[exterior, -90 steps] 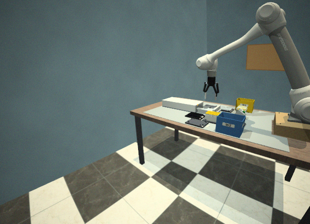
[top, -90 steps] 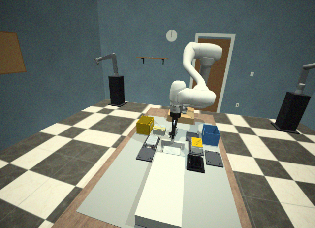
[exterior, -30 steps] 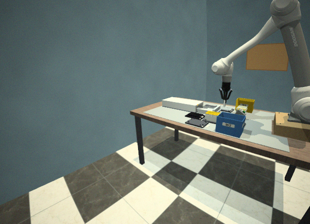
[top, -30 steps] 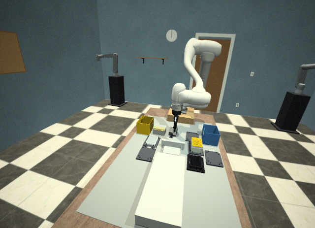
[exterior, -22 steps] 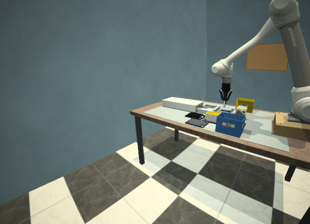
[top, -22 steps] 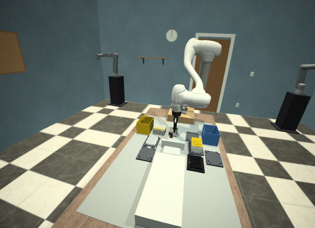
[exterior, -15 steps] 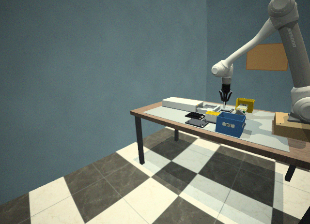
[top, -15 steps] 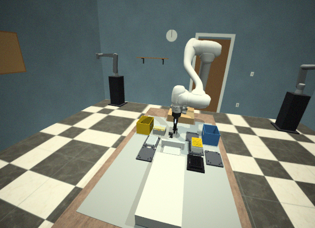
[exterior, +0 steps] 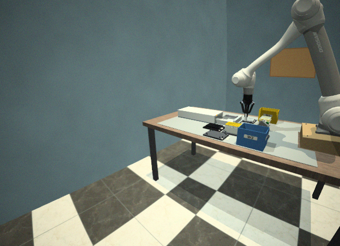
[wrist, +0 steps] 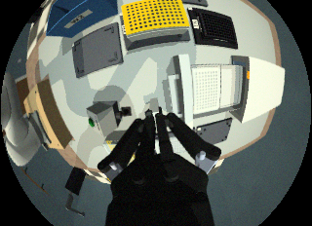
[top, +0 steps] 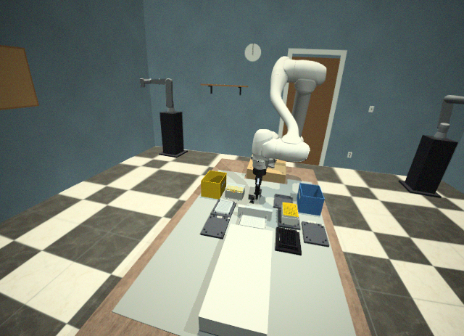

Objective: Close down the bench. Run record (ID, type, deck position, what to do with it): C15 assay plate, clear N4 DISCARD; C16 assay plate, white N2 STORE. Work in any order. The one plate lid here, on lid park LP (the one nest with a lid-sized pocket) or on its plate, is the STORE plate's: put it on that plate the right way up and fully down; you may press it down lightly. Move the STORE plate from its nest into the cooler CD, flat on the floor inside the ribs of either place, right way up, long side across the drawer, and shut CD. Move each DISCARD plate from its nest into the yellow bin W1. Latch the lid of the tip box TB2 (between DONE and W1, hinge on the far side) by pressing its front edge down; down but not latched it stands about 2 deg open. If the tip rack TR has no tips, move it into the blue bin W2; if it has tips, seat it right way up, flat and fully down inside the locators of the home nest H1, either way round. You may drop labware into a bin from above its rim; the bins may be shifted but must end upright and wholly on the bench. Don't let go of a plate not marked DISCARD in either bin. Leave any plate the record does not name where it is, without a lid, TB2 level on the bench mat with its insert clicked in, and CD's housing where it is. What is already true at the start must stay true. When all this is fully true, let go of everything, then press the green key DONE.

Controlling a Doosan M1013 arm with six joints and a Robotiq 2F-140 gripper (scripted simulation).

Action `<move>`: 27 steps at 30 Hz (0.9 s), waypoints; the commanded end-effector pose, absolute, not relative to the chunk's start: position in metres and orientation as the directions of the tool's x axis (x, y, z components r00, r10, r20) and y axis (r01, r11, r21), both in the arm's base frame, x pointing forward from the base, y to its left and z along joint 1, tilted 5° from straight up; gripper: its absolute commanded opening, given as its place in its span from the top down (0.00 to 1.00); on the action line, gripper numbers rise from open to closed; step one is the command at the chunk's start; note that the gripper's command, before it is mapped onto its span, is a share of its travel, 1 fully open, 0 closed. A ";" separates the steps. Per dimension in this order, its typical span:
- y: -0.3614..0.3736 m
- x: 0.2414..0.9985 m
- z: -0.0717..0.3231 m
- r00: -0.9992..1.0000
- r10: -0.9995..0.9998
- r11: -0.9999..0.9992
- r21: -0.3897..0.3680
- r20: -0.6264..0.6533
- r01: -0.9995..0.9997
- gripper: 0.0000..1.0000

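- Wrist view shows the gripper (wrist: 156, 116) pinched fully together and holding nothing, low over the desk (wrist: 139, 66).
- Just right of its tips in that frame stands the front panel (wrist: 183, 84) of cooler CD's drawer, pulled open, its long side running up and down the picture.
- A white plate (wrist: 210, 86) lies in the drawer, beyond that panel.
- Shutting it looks like the coming move: a push rightward, square to the panel.
- The DONE key (wrist: 103, 116) sits left of the tips.

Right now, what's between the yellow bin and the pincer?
The tip box sits between the yellow bin and the shut pincer, seen in the top view.
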State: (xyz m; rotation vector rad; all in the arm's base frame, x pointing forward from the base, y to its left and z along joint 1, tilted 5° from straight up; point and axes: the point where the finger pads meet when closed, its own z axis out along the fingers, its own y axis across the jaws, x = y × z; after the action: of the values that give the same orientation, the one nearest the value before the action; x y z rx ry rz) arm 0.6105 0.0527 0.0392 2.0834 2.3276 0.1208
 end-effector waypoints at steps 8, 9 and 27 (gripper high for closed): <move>0.053 0.611 0.026 -0.112 0.993 0.109 0.068 0.040 0.992 1.00; 0.053 0.612 0.024 -0.112 0.993 0.109 0.068 0.040 0.992 1.00; 0.054 0.613 0.004 -0.112 0.993 0.109 0.068 0.040 0.992 1.00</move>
State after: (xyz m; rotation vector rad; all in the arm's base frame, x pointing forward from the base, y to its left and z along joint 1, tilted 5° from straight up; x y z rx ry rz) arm 0.6126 0.0542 0.0061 2.0834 2.3276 0.1208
